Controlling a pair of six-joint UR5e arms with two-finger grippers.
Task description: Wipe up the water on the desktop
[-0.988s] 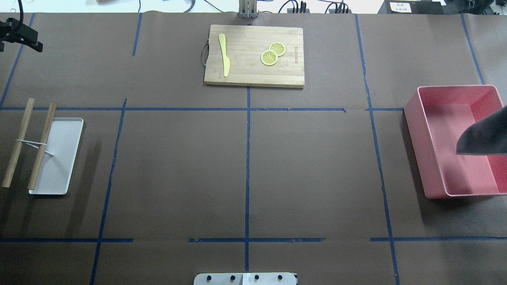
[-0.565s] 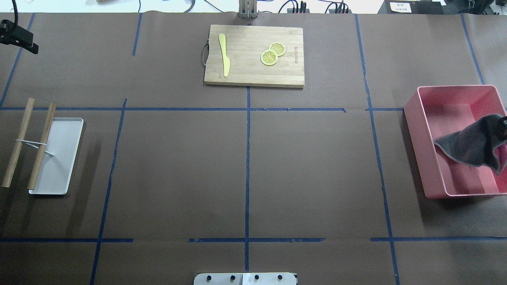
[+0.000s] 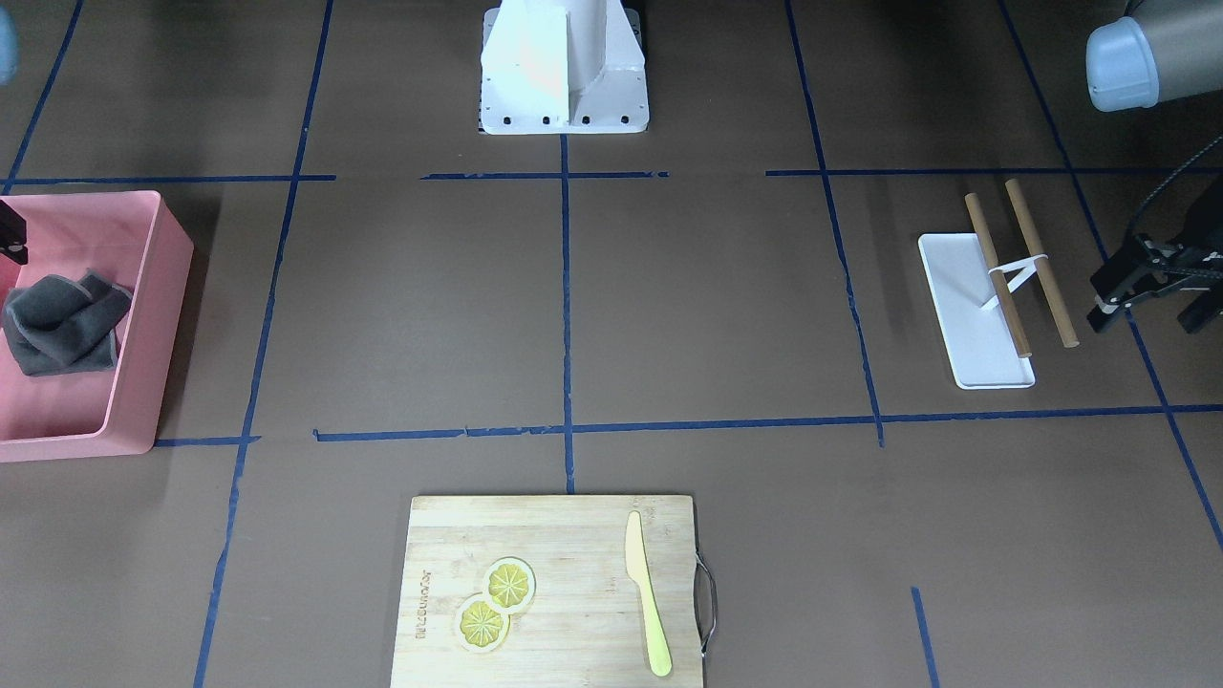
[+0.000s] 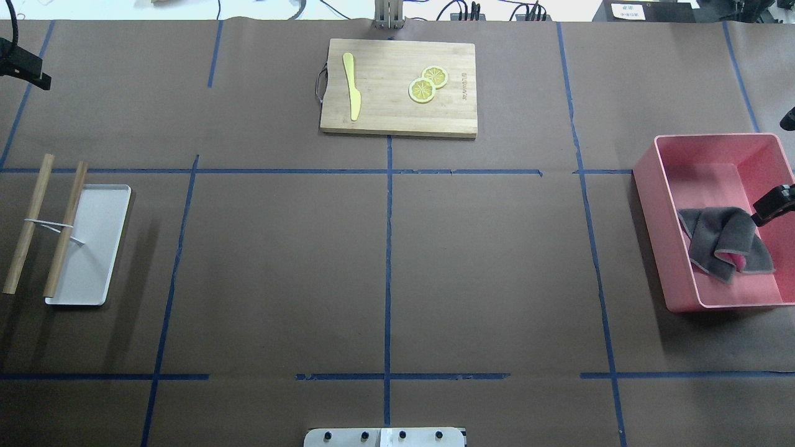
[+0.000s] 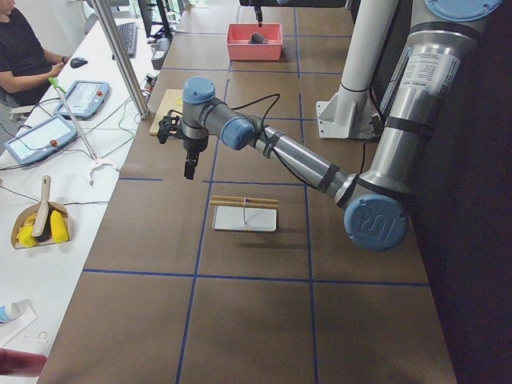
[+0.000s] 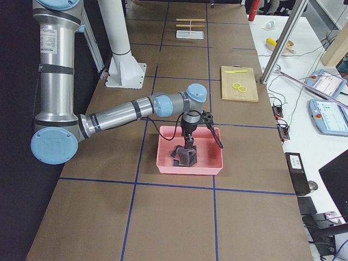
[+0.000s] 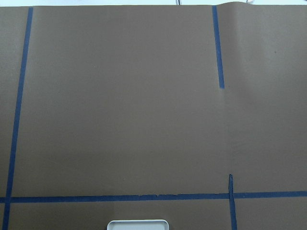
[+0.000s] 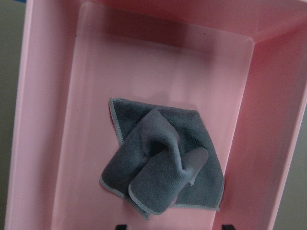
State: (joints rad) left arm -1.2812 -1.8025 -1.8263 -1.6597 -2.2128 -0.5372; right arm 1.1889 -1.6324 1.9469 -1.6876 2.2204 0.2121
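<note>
The desktop is dark brown with blue tape lines, and no water shows on it. A grey cloth lies crumpled inside the pink bin at the right edge. It also shows in the right wrist view and the front view. My right gripper hovers above the cloth, open and empty, with its fingertips wide apart. My left gripper hangs open and empty over the far left of the desktop, beyond the white tray.
A bamboo cutting board with a yellow knife and lemon slices lies at the far middle. A white tray with two wooden sticks lies at the left. The robot base is at the near edge.
The grey cloth has left my right gripper and dropped into the pink bin, where it now lies crumpled. My left gripper has drifted slightly toward the left edge.
</note>
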